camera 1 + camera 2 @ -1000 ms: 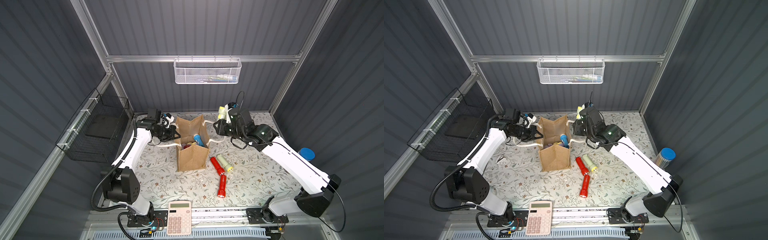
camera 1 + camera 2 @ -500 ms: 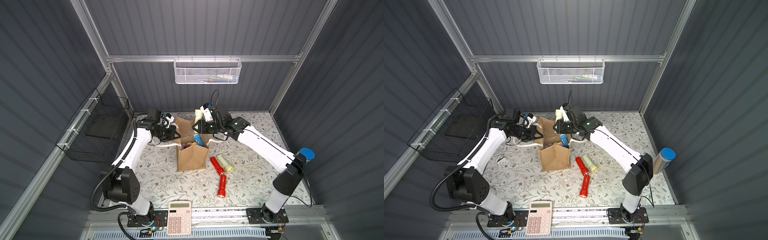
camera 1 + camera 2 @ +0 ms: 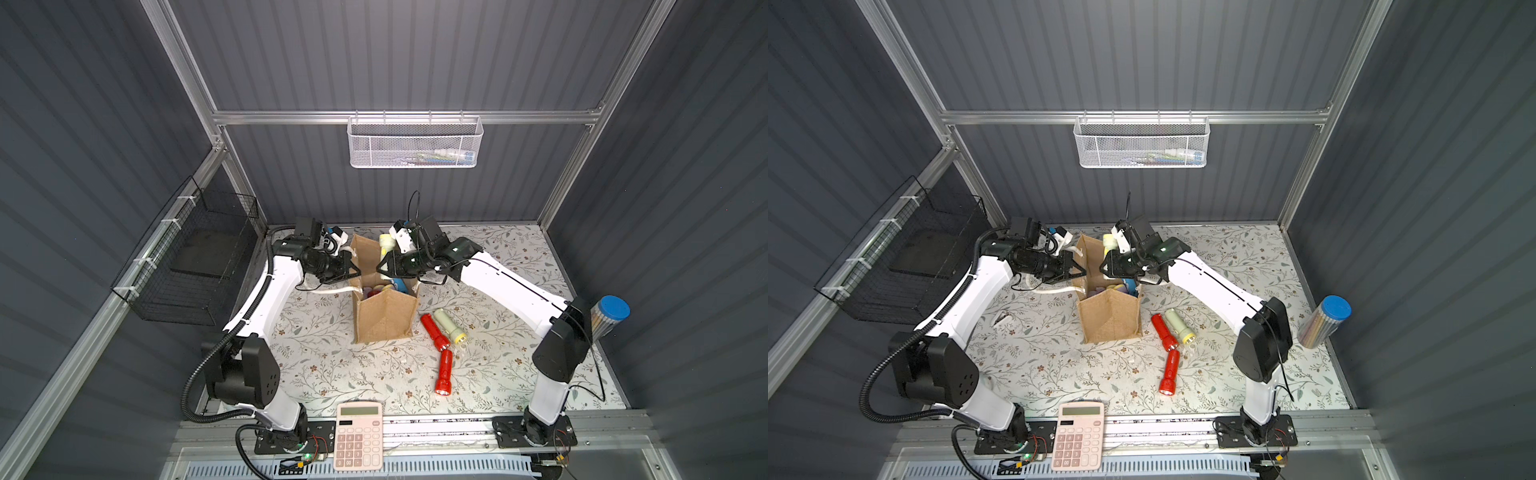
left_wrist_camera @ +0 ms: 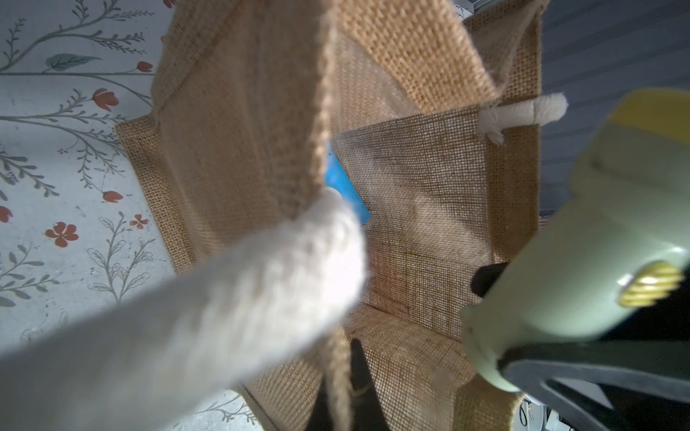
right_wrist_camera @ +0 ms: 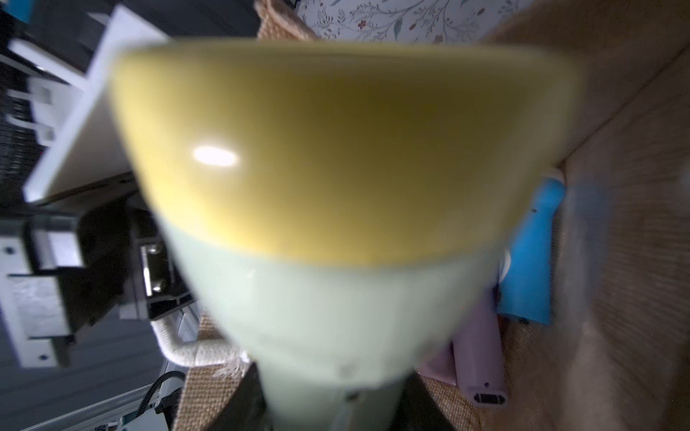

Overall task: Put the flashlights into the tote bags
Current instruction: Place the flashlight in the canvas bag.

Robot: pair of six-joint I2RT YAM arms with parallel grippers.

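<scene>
The tan jute tote bag [image 3: 384,316] [image 3: 1111,318] stands open mid-table. My left gripper [image 3: 353,272] [image 4: 341,392] is shut on the rim of its left wall, beside a white rope handle [image 4: 224,317]. Over the bag's mouth, my right gripper [image 3: 380,266] [image 5: 336,410] is shut on the body of a pale green, yellow-rimmed flashlight [image 3: 385,242] [image 5: 336,224] [image 4: 578,242]. Blue [image 5: 530,253] and lilac [image 5: 479,358] flashlights lie inside. To the right of the bag, two red flashlights [image 3: 434,336] [image 3: 444,372] and a pale green one [image 3: 451,328] lie on the floral table.
A pink calculator [image 3: 359,436] sits at the front edge. A blue-capped tube of pencils [image 3: 606,320] stands at the far right. A white mesh basket [image 3: 413,141] hangs on the back wall and a black wire basket [image 3: 191,266] on the left wall.
My right arm has swung left, carrying the pale green flashlight from right of the bag to over its mouth. The left gripper has stayed on the rim.
</scene>
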